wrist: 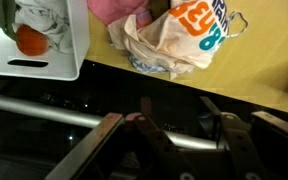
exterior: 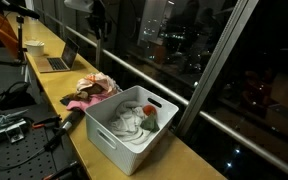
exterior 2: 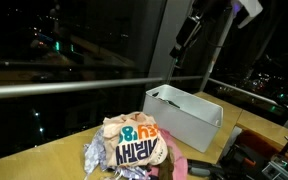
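Observation:
My gripper (wrist: 180,112) hangs high above the wooden counter (wrist: 264,70), out past its window-side edge, with its dark fingers (wrist: 148,108) apart and nothing between them. It shows near the top in both exterior views (exterior: 96,22) (exterior 2: 184,42). Below it lie a crumpled white bag with orange and blue print (wrist: 179,35) (exterior 2: 134,140) and a pink cloth (wrist: 114,10) (exterior: 92,90). A white bin (wrist: 44,68) (exterior: 119,138) (exterior 2: 189,115) stands beside them. It holds bunched light cloth (exterior: 127,120) and an orange round thing (wrist: 29,40) (exterior: 150,112).
A metal railing (wrist: 44,110) and dark window glass run along the counter's far edge. A laptop (exterior: 59,60) and a white cup (exterior: 32,46) sit further along the counter. Dark equipment and cables (exterior: 24,128) lie at its near side.

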